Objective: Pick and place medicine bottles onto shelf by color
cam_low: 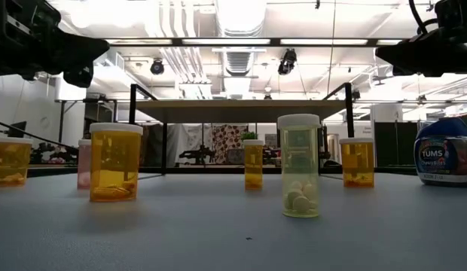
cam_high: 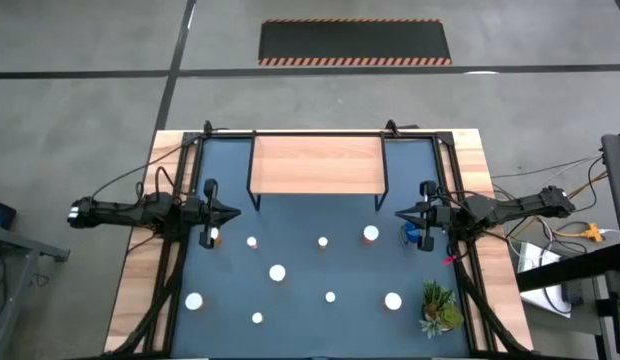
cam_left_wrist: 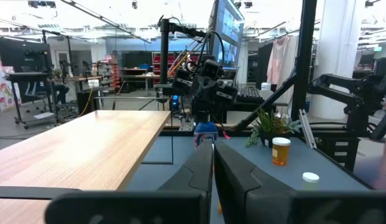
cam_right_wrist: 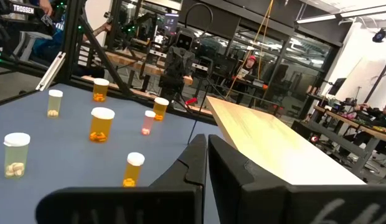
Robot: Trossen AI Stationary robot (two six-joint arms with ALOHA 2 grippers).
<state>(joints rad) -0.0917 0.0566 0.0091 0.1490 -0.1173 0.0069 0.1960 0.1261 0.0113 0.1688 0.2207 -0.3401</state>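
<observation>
Several white-capped medicine bottles stand upright on the dark blue mat, among them a large orange one (cam_low: 116, 162) and a pale one (cam_low: 299, 165). The blue bottle (cam_high: 411, 233) stands on the mat at the right, just under my right arm. The wooden shelf (cam_high: 317, 165) stands on black legs at the far middle, its top bare. My left gripper (cam_high: 235, 212) hovers shut at the shelf's left end, pointing right, with nothing in it. My right gripper (cam_high: 398, 212) hovers shut at the shelf's right end, pointing left, also empty. Both hang well above the bottles (cam_low: 254, 163).
A small green plant (cam_high: 438, 308) stands at the mat's near right corner. Black frame rails (cam_high: 175, 250) run along both sides of the mat. Bare mat (cam_high: 320, 215) lies between the shelf's front legs and the nearest bottles.
</observation>
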